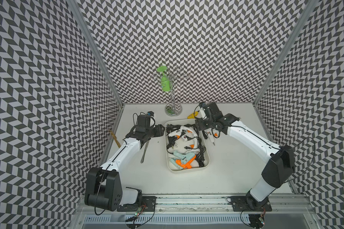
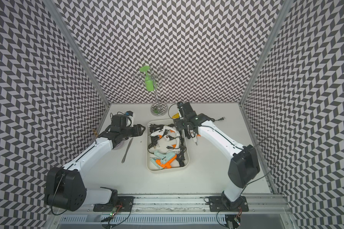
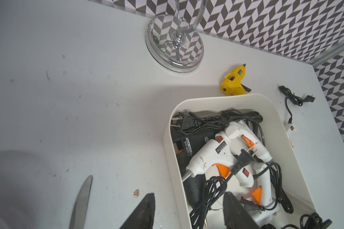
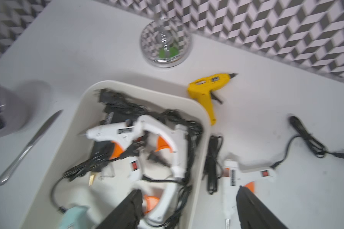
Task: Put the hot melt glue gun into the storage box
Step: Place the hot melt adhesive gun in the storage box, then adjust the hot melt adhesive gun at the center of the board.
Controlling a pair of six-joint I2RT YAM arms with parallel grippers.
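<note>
The cream storage box [image 1: 187,171] [image 2: 167,171] sits mid-table and holds several hot melt glue guns in white, teal and orange, tangled in black cords. A yellow glue gun [image 1: 193,115] [image 4: 207,89] lies on the table behind the box's far right corner. A white one [image 1: 211,136] [image 4: 244,174] lies on the table right of the box. My right gripper [image 4: 189,208] is open and empty, high above the box's far right corner. My left gripper [image 3: 189,210] is open and empty, in the air just left of the box.
A chrome cup stand [image 1: 173,110] with a green cup stands at the back. A table knife [image 1: 145,150] lies left of the box, beside a pale bowl [image 2: 119,145] under my left arm. A black power cord [image 4: 306,138] trails across the table at the right.
</note>
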